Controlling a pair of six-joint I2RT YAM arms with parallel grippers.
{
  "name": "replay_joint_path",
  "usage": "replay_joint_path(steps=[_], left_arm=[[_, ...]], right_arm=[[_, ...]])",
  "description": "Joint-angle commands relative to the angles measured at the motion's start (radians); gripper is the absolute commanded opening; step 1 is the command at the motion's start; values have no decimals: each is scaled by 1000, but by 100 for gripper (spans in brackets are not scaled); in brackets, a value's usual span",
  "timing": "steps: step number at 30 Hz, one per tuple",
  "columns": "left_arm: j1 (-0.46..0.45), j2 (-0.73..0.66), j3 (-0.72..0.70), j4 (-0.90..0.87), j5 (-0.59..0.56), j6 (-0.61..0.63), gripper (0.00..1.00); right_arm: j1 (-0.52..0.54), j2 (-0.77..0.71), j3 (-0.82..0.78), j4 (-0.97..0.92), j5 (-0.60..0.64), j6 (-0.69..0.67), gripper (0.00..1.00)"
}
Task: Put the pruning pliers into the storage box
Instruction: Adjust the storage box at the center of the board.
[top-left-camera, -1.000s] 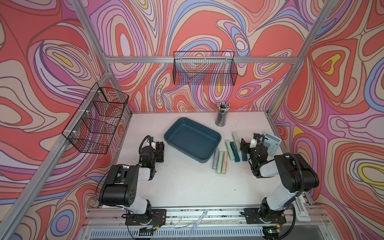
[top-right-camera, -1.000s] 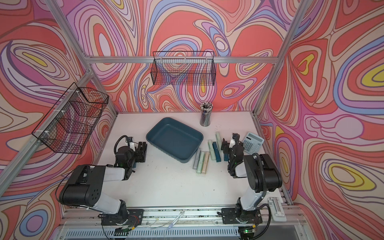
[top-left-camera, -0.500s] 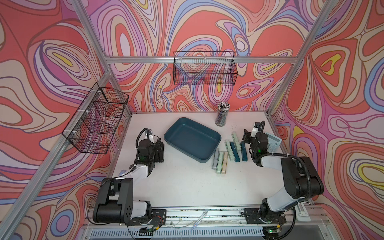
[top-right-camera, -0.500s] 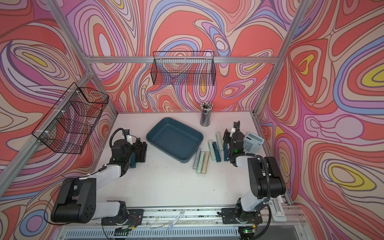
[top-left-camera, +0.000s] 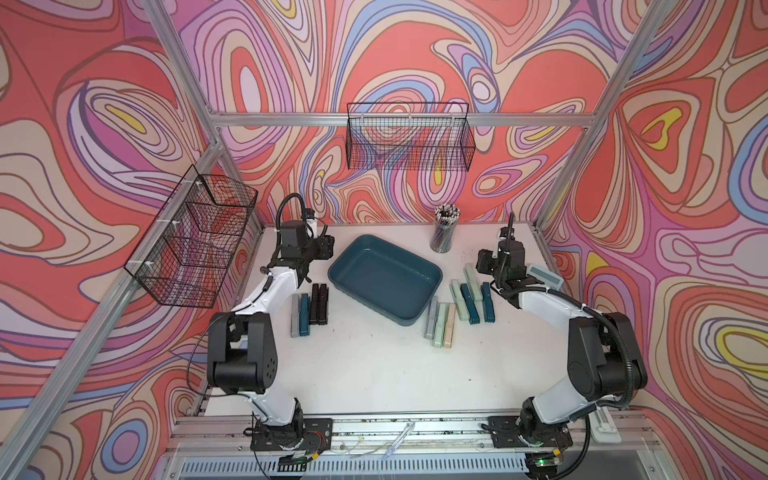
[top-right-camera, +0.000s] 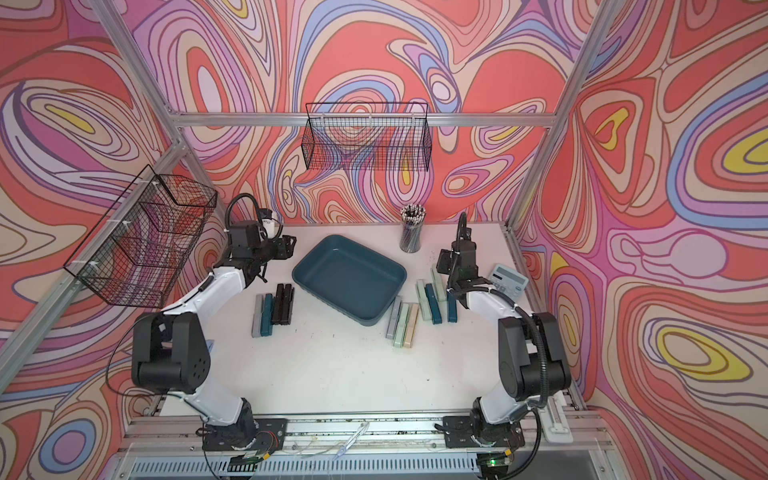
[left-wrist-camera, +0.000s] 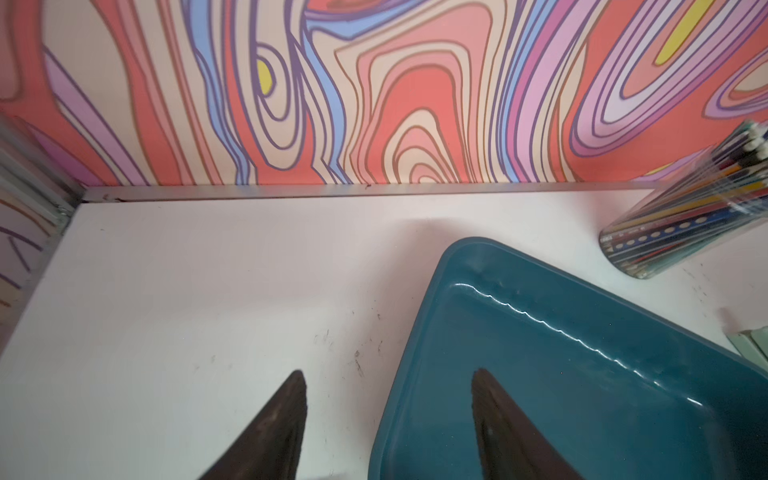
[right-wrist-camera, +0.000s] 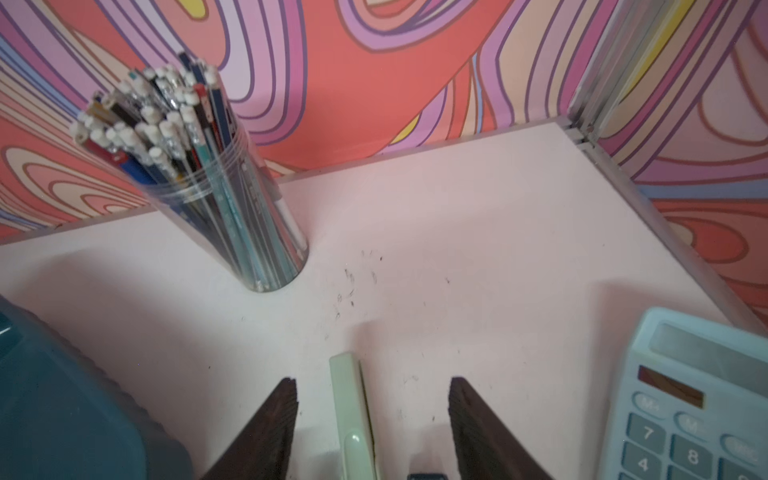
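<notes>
We observe both jaws apart: left gripper (left-wrist-camera: 388, 374) at the storage box (left-wrist-camera: 519, 332) rim, right gripper (right-wrist-camera: 372, 380) astride mint pruning pliers (right-wrist-camera: 348, 415)

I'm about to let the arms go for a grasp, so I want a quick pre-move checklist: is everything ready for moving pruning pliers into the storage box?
1. Storage box empty, with room inside: ok.
2. Left gripper open, nothing held: ok.
3. Right gripper open, nothing held: ok.
4. Mint pliers lying between the right gripper's jaws in the right wrist view: ok, though off-centre.
5. Right gripper's height above those pliers: cannot tell.
6. Calculator apart from the right gripper's jaws: ok, but close beside them.
</notes>
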Motion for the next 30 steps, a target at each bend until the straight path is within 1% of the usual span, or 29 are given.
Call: replay_joint_path(steps=[1, 3, 10, 12, 14, 19, 22, 25, 28, 30], left_arm=[[-9, 102, 102, -197, 85, 38, 60], [-17, 157, 161, -241, 84, 60, 58], [-56, 317, 355, -393, 27, 152, 51], [-63, 355, 403, -426, 23, 175, 47], [-66, 389, 443, -450, 17, 190, 44], [-72, 473, 533, -497, 4, 206, 44], [-74, 510, 583, -522, -16, 204, 41], [-75, 539, 616, -542, -37, 207, 32], [-76, 537, 596, -529, -44, 201, 24], [-77, 528, 578, -532, -44, 199, 16]], right_arm=[[19, 23, 13, -102, -20, 33, 60], [30, 27, 15, -119, -22, 34, 60], [42, 24, 15, -157, -20, 45, 59], [42, 25, 16, -166, -19, 48, 59], [43, 25, 14, -167, -19, 48, 59], [45, 36, 0, -157, -21, 50, 59], [45, 55, 4, -160, -13, 47, 59], [45, 64, 7, -153, -21, 51, 58], [46, 72, 3, -143, -16, 50, 58], [47, 87, 9, -152, -12, 45, 58]])
